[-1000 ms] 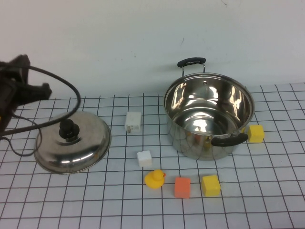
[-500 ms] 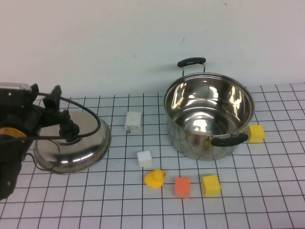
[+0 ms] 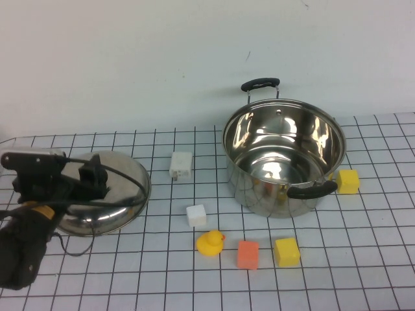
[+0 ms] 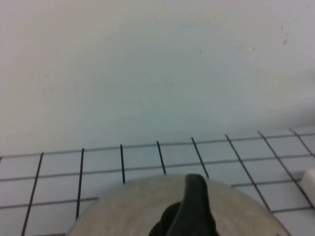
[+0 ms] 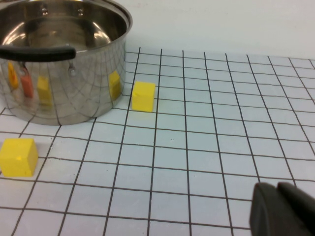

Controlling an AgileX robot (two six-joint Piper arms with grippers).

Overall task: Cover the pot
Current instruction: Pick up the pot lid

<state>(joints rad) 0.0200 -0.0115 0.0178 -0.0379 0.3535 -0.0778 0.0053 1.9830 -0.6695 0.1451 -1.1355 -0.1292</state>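
Observation:
The pot [image 3: 282,162] stands open at the right of the gridded table, shiny steel with two black side handles; it also fills a corner of the right wrist view [image 5: 59,73]. The domed steel lid [image 3: 123,188] lies flat on the table at the left. My left gripper [image 3: 93,178] is low over the lid's middle, open, with its dark jaws just short of the black knob [image 4: 192,206]. The lid's dome [image 4: 246,211] shows under that camera. My right gripper [image 5: 278,206] is shut and empty above the bare grid, to the right of the pot and out of the high view.
Two white blocks [image 3: 181,165] [image 3: 196,214] lie between lid and pot. A yellow duck [image 3: 210,243], an orange block [image 3: 248,254] and a yellow block [image 3: 286,251] sit in front of the pot. Another yellow block [image 3: 348,181] lies to its right.
My left arm has swung in from the far left and come down over the lid. Its gripper has opened and now is just short of the knob. Lid and pot have not moved.

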